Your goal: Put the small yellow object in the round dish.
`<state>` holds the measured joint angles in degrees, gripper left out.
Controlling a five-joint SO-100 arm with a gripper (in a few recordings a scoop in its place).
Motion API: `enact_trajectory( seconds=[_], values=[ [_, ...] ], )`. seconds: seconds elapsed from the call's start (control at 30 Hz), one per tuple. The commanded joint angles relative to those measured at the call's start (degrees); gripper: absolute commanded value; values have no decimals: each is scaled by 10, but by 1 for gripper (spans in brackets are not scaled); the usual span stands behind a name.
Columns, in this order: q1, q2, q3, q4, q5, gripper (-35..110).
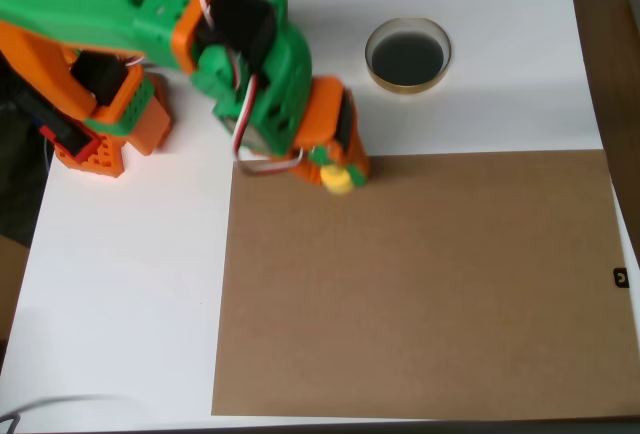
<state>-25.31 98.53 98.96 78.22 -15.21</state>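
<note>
In the overhead view the small yellow object [338, 181] sits at the tip of my green and orange gripper [337, 173], over the top left edge of the brown board [420, 284]. The fingers seem closed around the yellow piece, but the arm covers them from above, so the grip itself is partly hidden. I cannot tell whether the piece is lifted or resting on the board. The round dish [407, 54], gold-rimmed with a dark inside, stands on the white table up and to the right of the gripper, with nothing in it.
The arm's orange base [95, 124] stands at the upper left. The white table [120, 274] runs along the left and top, with its edge at the right. A small black mark [621, 277] lies at the board's right edge.
</note>
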Motion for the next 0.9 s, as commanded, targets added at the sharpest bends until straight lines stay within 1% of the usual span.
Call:
enact_trajectory(
  seconds=[0.0, 0.23, 0.5, 0.87],
  values=[
    [-73, 47, -16, 21, -23, 0],
    [-174, 22, -14, 32, -41, 0],
    [-252, -55, -39, -10, -21, 0],
    [-293, -187, -192, -16, 7, 0]
  ],
)
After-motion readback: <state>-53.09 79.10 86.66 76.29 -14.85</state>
